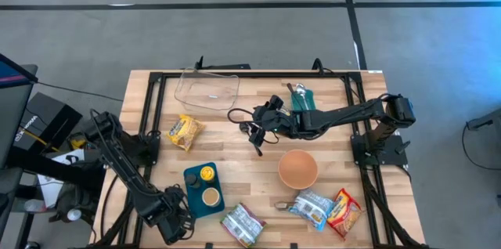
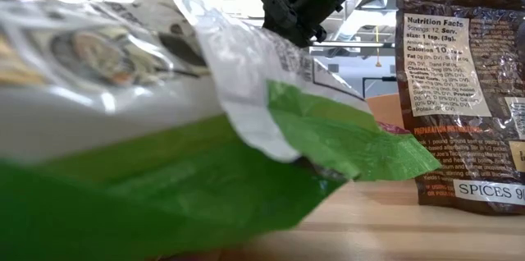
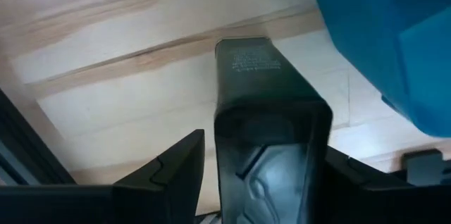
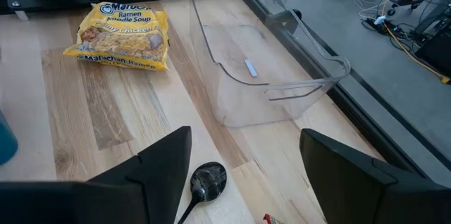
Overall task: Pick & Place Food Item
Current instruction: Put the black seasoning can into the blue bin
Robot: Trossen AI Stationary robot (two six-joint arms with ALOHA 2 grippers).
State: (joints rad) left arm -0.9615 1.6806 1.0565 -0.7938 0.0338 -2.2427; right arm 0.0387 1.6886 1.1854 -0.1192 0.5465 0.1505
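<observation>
My left gripper [image 1: 168,219] points down at the table's near left, beside the teal tray [image 1: 203,189]. Its fingers are open and stand on either side of a dark boxy thing [image 3: 264,125] that rests on the wood. My right gripper [image 1: 262,120] hangs open over the table's middle with nothing between its fingers [image 4: 243,182]. A yellow ramen packet [image 4: 123,37] lies flat to its left, and a clear container [image 4: 268,62] stands at the far edge. A black spoon [image 4: 204,182] lies under the right gripper. My left gripper has one finger [image 3: 176,171] standing a narrow strip of table away from the dark thing's side [image 3: 218,146]. Whether the other finger [image 3: 352,175] touches the opposite side, I cannot tell.
A brown bowl [image 1: 297,168] stands right of centre. A green-and-white packet [image 1: 244,224], a blue-white packet [image 1: 313,207] and a red-yellow packet [image 1: 344,211] lie along the near edge. The teal tray holds three small things. A brown spice packet [image 2: 463,89] stands near the low camera.
</observation>
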